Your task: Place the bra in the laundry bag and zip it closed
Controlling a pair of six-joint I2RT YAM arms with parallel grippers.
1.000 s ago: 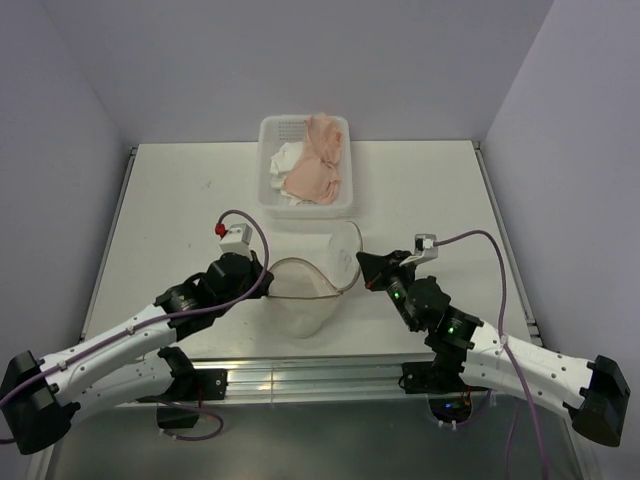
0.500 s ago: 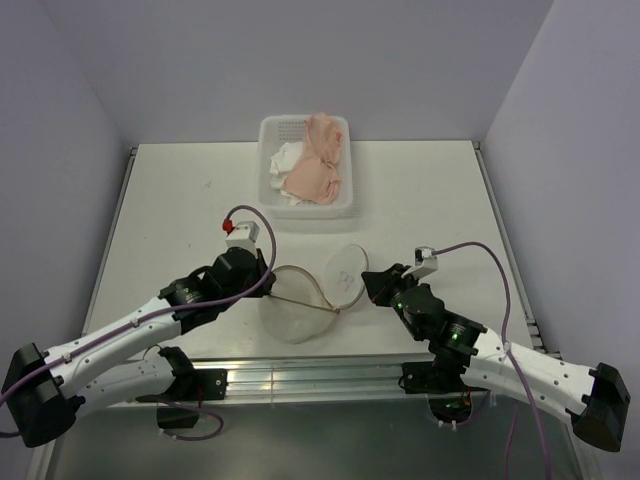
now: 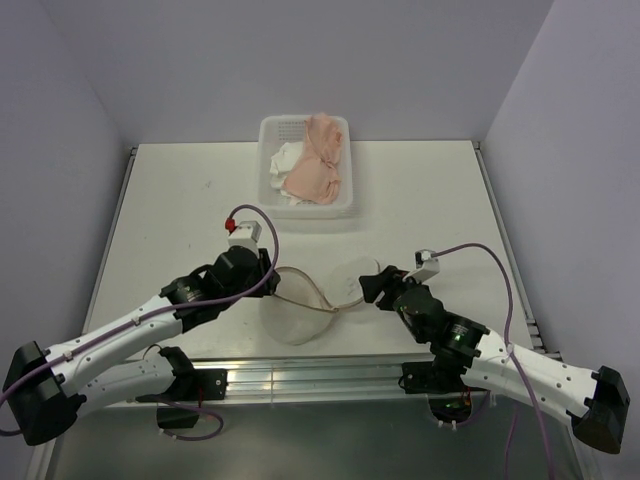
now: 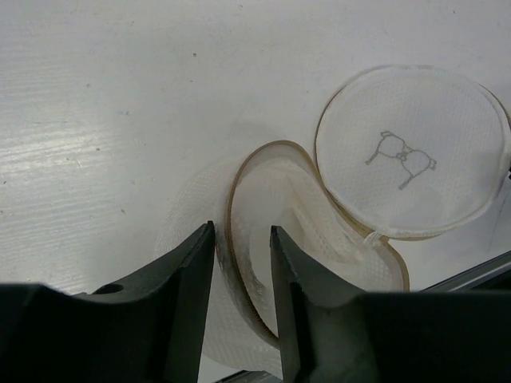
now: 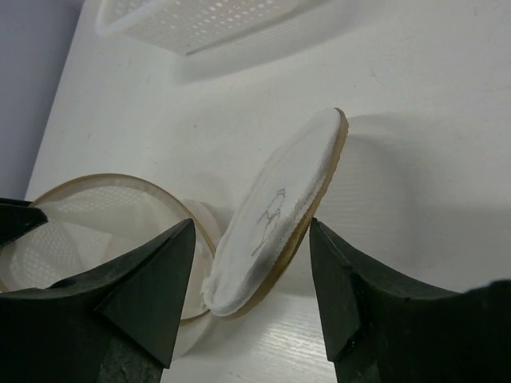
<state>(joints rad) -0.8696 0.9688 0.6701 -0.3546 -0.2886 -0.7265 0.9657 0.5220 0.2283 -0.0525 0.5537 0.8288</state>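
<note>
Partly cut off below, the left gripper (image 4: 241,231) stands slightly spread astride the laundry bag (image 3: 295,310) rim. The right gripper (image 5: 251,225) gapes wide around the tilted lid (image 5: 279,199). Far beyond both pincers, the bra (image 3: 284,160) lies in the basket (image 3: 268,190), half under peach fabric (image 3: 318,165). The table (image 3: 170,200) spreads outward of each.

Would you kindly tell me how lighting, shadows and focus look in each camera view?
Top external: even, soft light, sharp throughout, though the sheer laundry bag is faint against the pale table. Left wrist: the left gripper's fingers are dark and soft-edged; the print on the lid is crisp. Right wrist: the lid throws a soft shadow on the table; the basket behind is slightly blurred.
</note>
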